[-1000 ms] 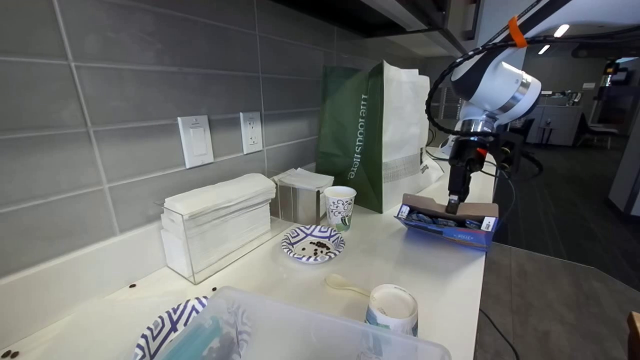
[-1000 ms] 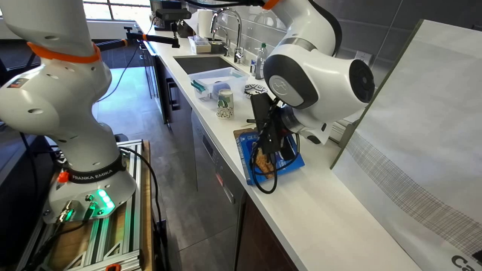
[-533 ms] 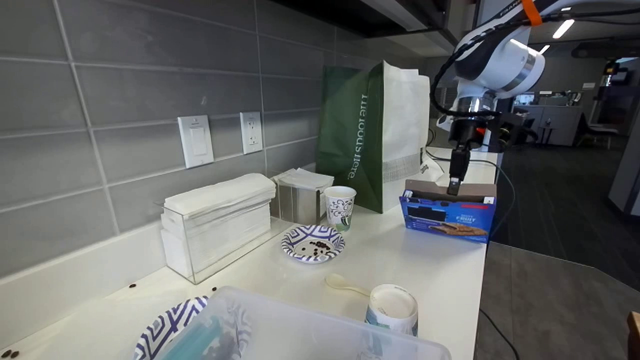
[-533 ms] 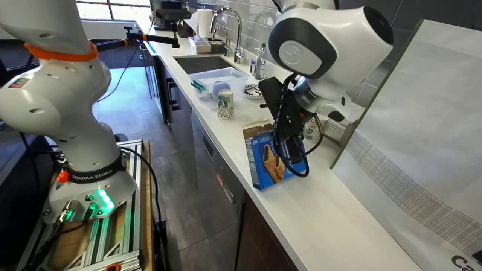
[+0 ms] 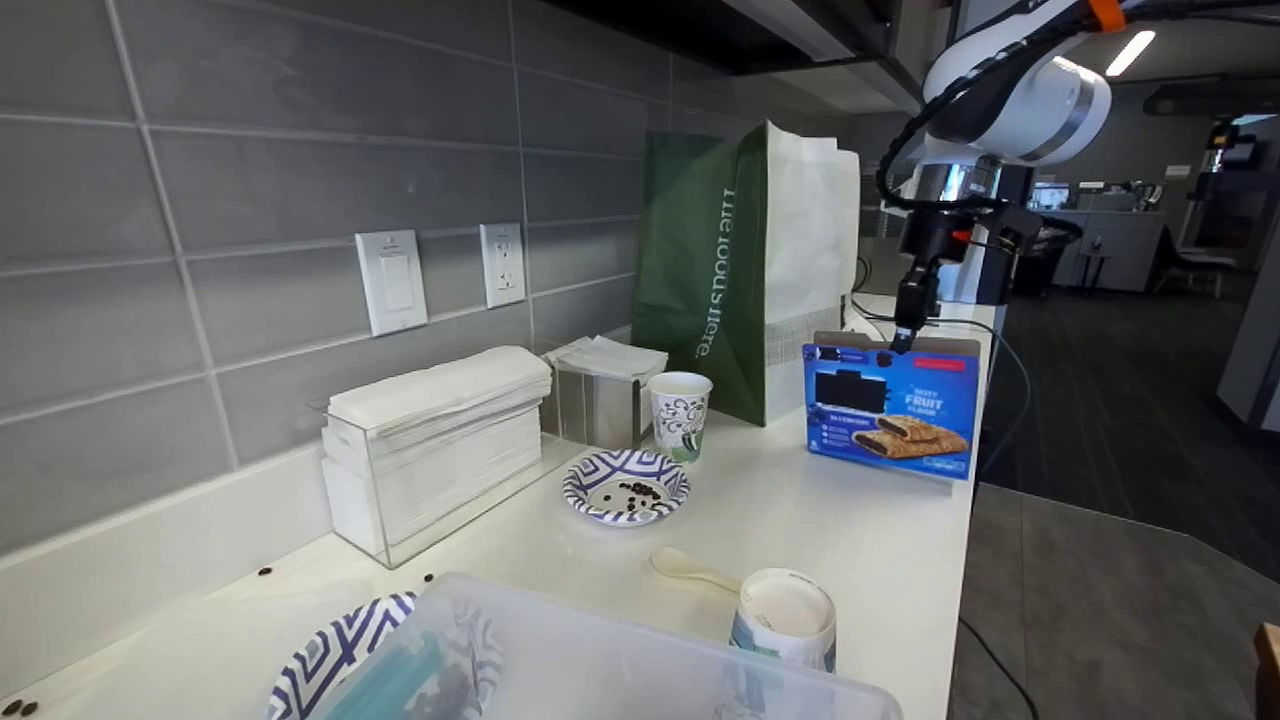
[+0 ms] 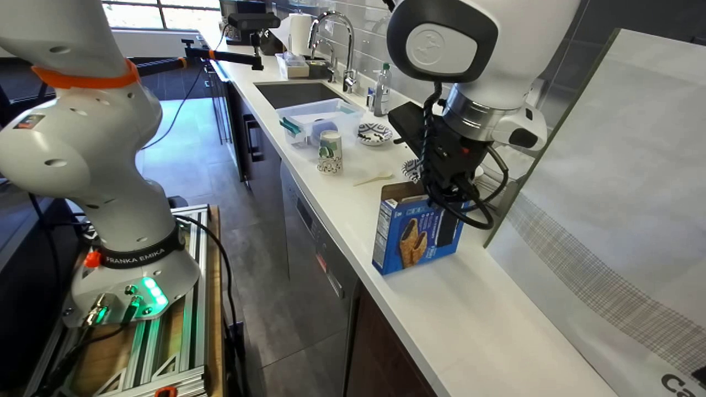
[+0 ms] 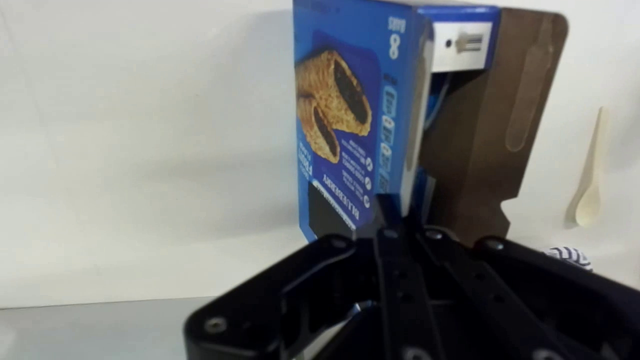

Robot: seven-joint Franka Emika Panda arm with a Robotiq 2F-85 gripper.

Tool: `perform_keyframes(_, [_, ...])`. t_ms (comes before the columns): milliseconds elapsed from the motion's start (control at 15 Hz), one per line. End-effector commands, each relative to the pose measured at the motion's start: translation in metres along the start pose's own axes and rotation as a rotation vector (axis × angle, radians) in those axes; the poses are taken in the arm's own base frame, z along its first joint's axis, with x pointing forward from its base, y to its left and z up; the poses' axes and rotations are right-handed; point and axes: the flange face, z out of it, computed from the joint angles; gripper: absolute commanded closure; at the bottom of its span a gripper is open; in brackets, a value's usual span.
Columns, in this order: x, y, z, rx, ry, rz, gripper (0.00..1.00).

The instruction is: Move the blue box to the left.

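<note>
one blue box [image 5: 890, 410] is held upright near the edge of one white counter [image 6: 485, 325], its top front edge pinched in the nearly closed jaws of one gripper [image 7: 402, 209]; around it, one spoon [image 5: 690, 570], two paper cups [image 5: 680, 410] (one upside down), two patterned dishes [image 5: 593, 475] and one green bag [image 5: 745, 300].

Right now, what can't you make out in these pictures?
Inside of the blue cardboard box: in an exterior view, hidden by its front panel.
Tall green-white paper bag: in an exterior view, cut off by the right edge.
Blue patterned paper bowl: wrist view, mostly hidden by the black gripper.
</note>
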Motion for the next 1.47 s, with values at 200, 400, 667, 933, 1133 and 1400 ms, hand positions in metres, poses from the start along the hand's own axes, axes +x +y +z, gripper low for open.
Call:
perform_keyframes(200, [-0.013,-0.001,0.008,-0.118,0.01,0.025,1.0])
perform_keyframes(400, [-0.014,-0.001,0.007,-0.131,0.037,0.023,1.0])
perform_keyframes(667, [-0.003,-0.016,0.0,-0.143,0.121,0.01,1.0])
perform_keyframes(933, [0.009,-0.039,0.003,-0.118,0.171,0.009,1.0])
perform_keyframes(1133, [0.013,-0.048,0.007,-0.08,0.191,0.035,1.0])
perform_keyframes(1400, [0.012,-0.045,0.01,-0.055,0.2,0.071,1.0])
